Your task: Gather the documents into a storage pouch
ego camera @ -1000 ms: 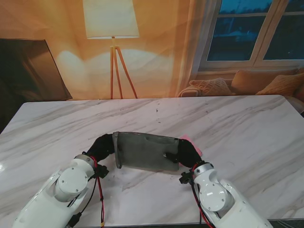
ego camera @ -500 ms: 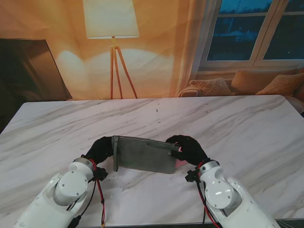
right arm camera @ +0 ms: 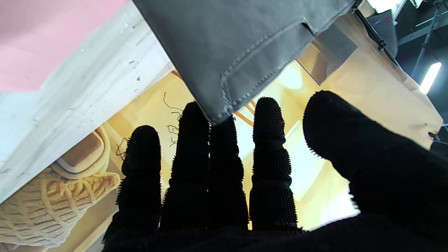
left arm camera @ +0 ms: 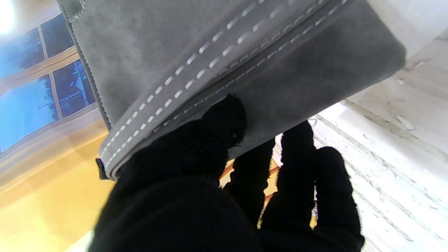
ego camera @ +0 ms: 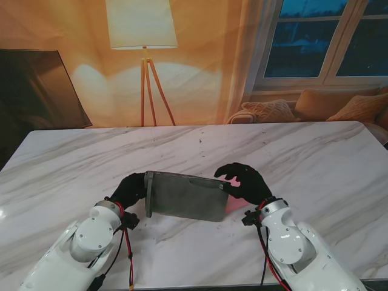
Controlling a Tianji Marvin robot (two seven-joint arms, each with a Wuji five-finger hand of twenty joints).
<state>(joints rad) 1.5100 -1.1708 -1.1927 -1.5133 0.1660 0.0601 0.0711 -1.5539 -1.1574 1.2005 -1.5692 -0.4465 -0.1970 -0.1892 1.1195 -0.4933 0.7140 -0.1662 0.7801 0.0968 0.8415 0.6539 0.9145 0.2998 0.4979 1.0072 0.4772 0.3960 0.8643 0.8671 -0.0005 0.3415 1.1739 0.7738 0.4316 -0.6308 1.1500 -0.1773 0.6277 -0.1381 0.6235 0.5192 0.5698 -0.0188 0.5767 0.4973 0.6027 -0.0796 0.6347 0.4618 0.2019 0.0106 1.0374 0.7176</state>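
The left hand (ego camera: pixel 130 189), in a black glove, grips the left end of the grey pouch (ego camera: pixel 185 195) in the stand's view, holding it raised on edge over the marble table (ego camera: pixel 315 163), its long axis running left to right. The right hand (ego camera: pixel 242 182) sits just beside the pouch's right end with fingers spread, holding nothing, and a pink document (ego camera: pixel 233 205) lies on the table beneath it. The left wrist view shows what the stand's view hides: the thumb (left arm camera: pixel 224 122) pressed on the pouch's (left arm camera: pixel 210 52) stitched face, other fingers behind it. The right wrist view shows the straight, parted fingers (right arm camera: pixel 267 140) at the pouch's corner (right arm camera: pixel 217 115); whether they touch it cannot be told.
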